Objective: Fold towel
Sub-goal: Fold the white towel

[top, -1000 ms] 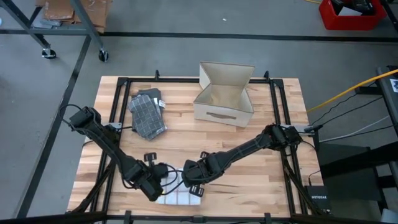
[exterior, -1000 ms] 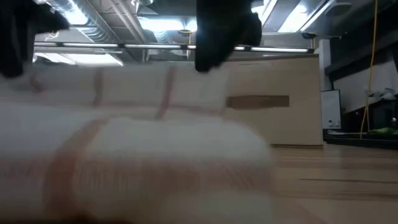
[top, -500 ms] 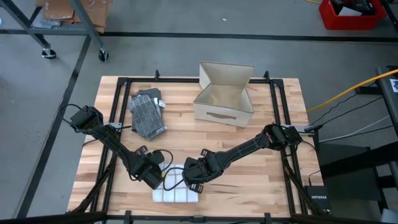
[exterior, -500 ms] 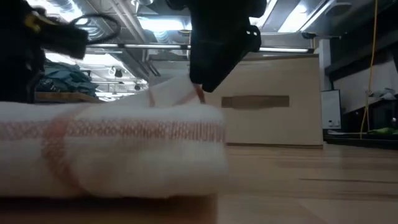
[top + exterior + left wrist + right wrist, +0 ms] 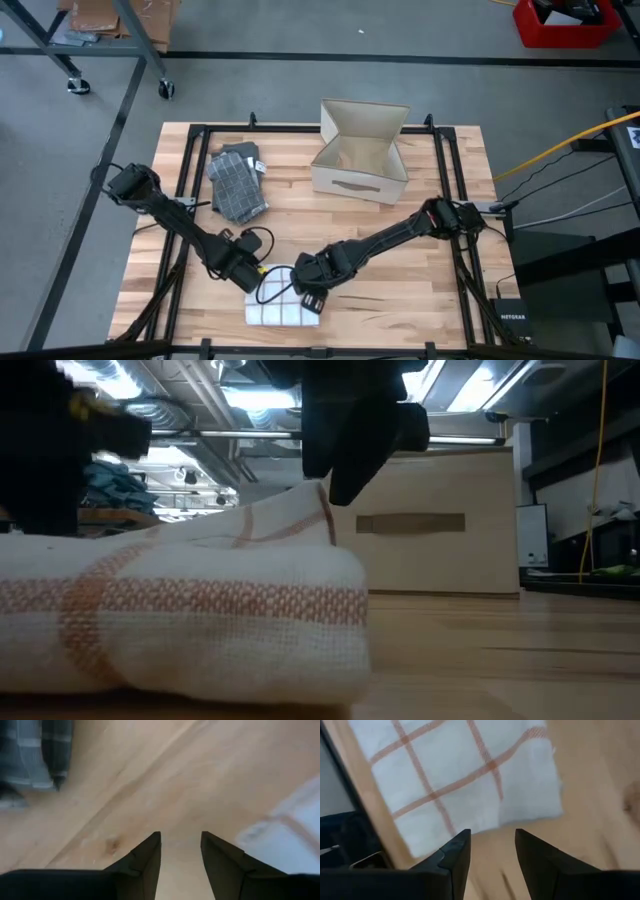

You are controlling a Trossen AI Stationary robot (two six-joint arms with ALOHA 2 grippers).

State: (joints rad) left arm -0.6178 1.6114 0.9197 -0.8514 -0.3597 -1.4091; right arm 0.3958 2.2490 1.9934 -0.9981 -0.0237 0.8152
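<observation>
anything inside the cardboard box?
The cardboard box sits open at the table's far side. From above, only bare cardboard floor shows inside. The strip under its raised flap and against the near wall is hidden.

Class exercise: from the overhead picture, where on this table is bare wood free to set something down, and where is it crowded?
Free: the front right corner of the table, right of the white checked towel, and the strip between the grey towel and the cardboard box. Crowded: front centre, where the left gripper and right gripper, both open, flank the white towel.
</observation>
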